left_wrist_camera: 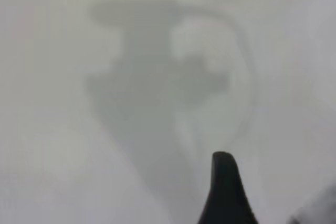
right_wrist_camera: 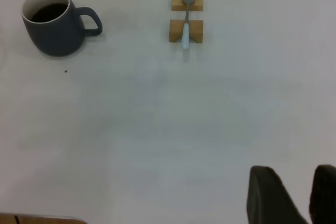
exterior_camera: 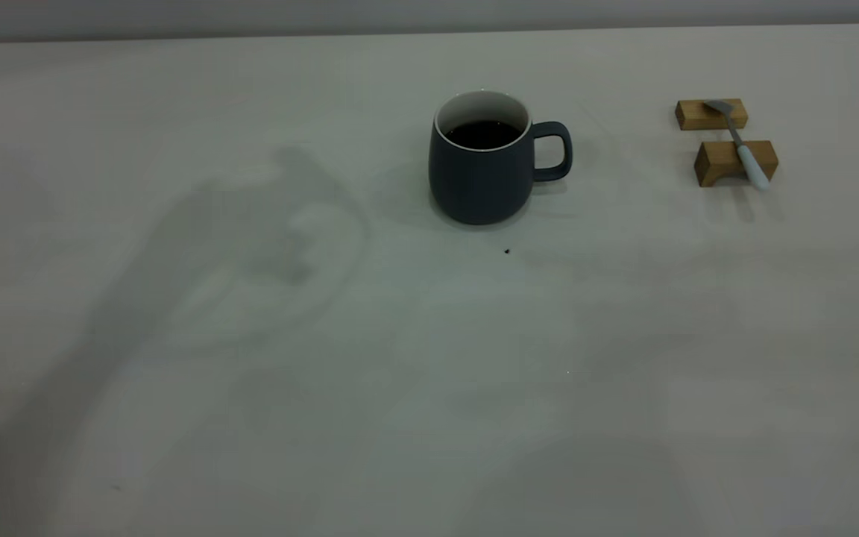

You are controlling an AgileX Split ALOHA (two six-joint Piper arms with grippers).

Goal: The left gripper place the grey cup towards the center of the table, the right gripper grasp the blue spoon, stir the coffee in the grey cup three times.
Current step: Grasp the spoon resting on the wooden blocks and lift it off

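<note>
**Meanwhile, the cup stands alone and the spoon waits on its blocks**

Meanwhile the grey cup (exterior_camera: 483, 165) stands upright near the middle of the table (exterior_camera: 250, 418), its handle turned toward the right arm's side. Dark coffee (exterior_camera: 482, 134) lies flat inside, well below the white rim. A tiny dark speck (exterior_camera: 507, 251) sits on the tabletop just in front of the cup.

Well apart from the cup, toward the right arm's side, the blue spoon (exterior_camera: 740, 145) lies across two wooden blocks (exterior_camera: 735, 162), its metal bowl on the farther block and its pale handle jutting past the nearer one.

Neither arm appears in the exterior view. The right gripper (right_wrist_camera: 295, 195) hangs high over bare table, far from the spoon, its two dark fingers a little apart and holding nothing. Only one dark fingertip of the left gripper (left_wrist_camera: 226, 192) shows above its own shadow, but it is spread wide open.
</note>
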